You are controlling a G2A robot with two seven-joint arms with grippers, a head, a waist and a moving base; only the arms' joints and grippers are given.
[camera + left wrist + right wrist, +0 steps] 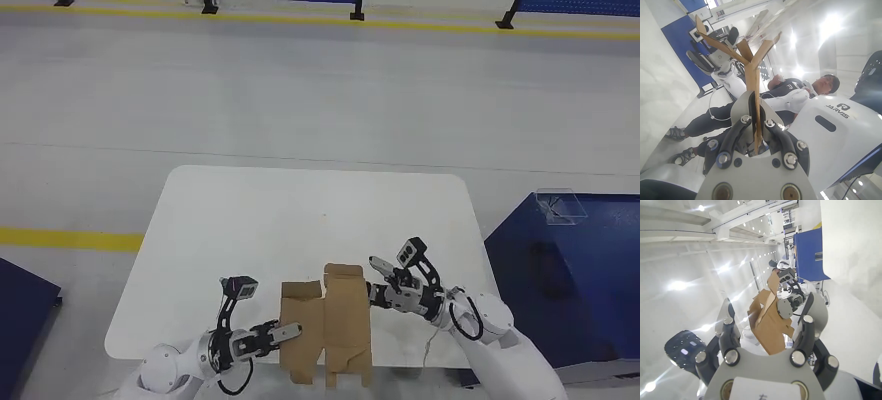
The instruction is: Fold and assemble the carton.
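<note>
The brown cardboard carton is a partly opened blank with its flaps spread, over the near edge of the white table. My left gripper is shut on the carton's left edge; in the left wrist view the cardboard sheet runs straight out from between the closed fingers. My right gripper sits at the carton's right edge. In the right wrist view its fingers stand wide apart and open, with the carton between and beyond them.
A blue bin stands beside the table on the right, and another blue object is at the left edge. The table's far half is bare white surface. The carton overhangs the near table edge.
</note>
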